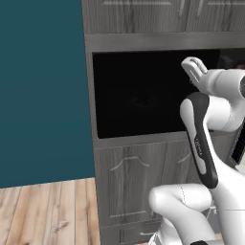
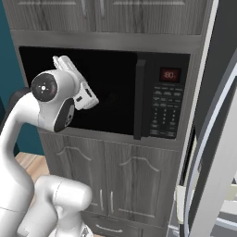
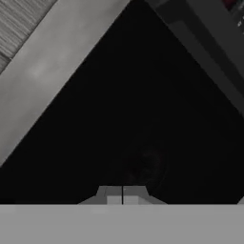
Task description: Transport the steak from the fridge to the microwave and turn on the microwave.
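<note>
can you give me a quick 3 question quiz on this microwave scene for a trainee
1. True or false: the microwave door is shut.
2. The gripper fingers are: A) spread wide, B) closed together, C) clamped on a plate.
3. On which side of the dark glass door, as the right base view shows it, does the keypad sit?

Key: 1 true. 2 B, closed with nothing between them, in front of the glass. 3 the right side, beyond the vertical black handle, under the red display.

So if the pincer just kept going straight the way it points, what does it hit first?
Most likely the dark glass door of the black built-in microwave. The shut pincer faces that glass squarely, though how far off it is stays unclear.
</note>
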